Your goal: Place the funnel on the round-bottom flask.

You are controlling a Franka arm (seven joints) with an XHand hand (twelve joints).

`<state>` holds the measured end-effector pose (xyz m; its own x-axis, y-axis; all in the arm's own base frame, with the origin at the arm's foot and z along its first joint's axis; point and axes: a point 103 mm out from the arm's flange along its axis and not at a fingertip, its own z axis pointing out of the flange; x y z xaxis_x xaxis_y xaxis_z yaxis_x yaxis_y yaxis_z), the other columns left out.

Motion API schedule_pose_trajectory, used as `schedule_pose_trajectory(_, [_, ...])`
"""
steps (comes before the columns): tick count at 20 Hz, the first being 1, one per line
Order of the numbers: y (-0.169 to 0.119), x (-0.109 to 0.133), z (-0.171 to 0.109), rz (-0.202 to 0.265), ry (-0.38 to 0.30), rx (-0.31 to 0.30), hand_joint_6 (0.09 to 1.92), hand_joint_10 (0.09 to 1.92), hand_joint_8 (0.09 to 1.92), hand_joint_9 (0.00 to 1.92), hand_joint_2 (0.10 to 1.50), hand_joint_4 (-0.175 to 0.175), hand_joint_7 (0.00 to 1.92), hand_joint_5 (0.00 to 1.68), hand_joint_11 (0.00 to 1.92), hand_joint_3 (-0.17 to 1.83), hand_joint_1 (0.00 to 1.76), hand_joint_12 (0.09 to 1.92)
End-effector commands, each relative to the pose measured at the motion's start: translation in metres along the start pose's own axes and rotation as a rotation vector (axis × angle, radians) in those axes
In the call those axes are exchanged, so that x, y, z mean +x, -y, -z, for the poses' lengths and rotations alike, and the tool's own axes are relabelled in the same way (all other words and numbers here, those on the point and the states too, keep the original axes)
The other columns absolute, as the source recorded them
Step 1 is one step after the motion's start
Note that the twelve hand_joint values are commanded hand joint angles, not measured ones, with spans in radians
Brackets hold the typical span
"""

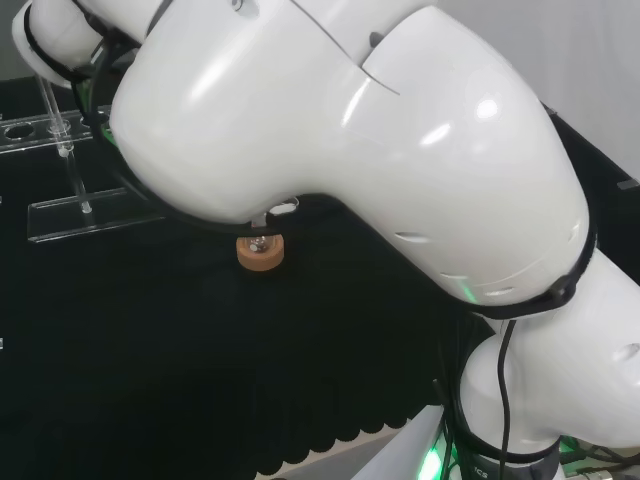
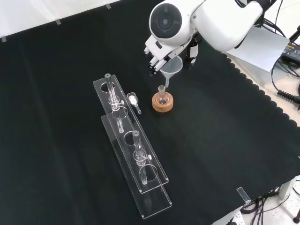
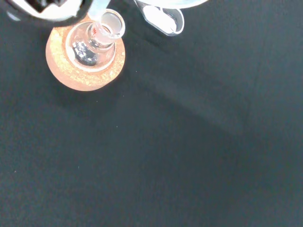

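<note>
Fingers [image 2: 157, 57] of the hand [image 2: 161, 50] are curled round the funnel's [image 2: 171, 67] wide top, holding its thin stem just over the open neck of the round-bottom flask [image 2: 162, 97], which sits steady in its cork ring [image 2: 162, 104] on the desk [image 2: 70, 178].

Bright, even overhead light puts glossy glare patches on the white plastic arm link [image 1: 400, 150]; the black cloth bench [image 2: 70, 70] stays matte, and the white hand part [image 3: 42, 9] is blurred in the wrist view
</note>
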<state>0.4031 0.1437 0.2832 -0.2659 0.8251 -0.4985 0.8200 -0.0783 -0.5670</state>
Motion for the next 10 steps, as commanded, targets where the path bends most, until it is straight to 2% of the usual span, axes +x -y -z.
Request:
schedule_pose_trajectory(1, [-0.0031, 0.0012, 0.0005, 0.004, 0.002, -0.002, 0.54, 0.44, 0.67, 1.01, 0.77, -0.028, 0.57, 0.51, 0.64, 0.65, 0.82, 1.27])
schedule_pose_trajectory(10, [-0.0089, -0.0035, 0.0005, 0.004, -0.002, 0.0, 0.55, 0.44, 0.67, 1.01, 0.77, -0.028, 0.57, 0.52, 0.64, 0.65, 0.82, 1.27])
